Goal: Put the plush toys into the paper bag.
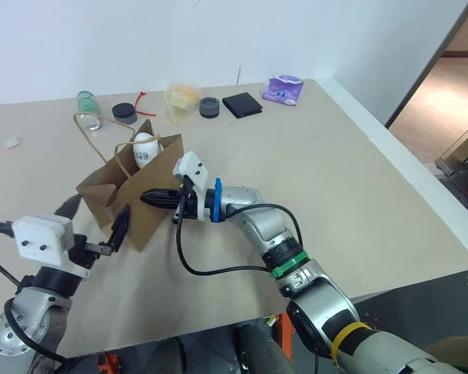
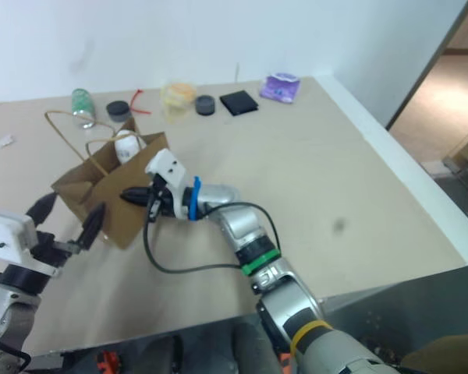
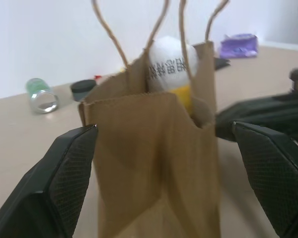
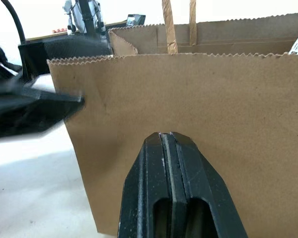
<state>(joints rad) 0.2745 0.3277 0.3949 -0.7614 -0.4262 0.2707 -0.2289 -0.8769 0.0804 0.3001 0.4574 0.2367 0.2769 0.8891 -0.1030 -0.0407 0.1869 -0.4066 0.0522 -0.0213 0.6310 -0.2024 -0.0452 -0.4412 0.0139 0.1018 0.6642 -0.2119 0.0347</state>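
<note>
The brown paper bag (image 1: pixel 132 187) stands on the table with its cord handles up. A white egg plush toy (image 1: pixel 146 148) with a yellow end pokes out of the bag's open top (image 3: pixel 171 64). My left gripper (image 1: pixel 102 203) is open, and its two black fingers (image 3: pixel 64 168) straddle the bag's near narrow end. My right gripper (image 1: pixel 145 199) is shut with nothing in it. Its joined fingertips (image 4: pixel 170 136) point at the bag's broad side wall, touching it or very nearly.
Along the table's far edge lie a green can (image 1: pixel 88 101), two black round discs (image 1: pixel 125 113), a crumpled yellowish wrapper (image 1: pixel 182 97), a black wallet (image 1: pixel 242 104) and a purple packet (image 1: pixel 283 89). The table edge (image 1: pixel 421 179) drops off on the right.
</note>
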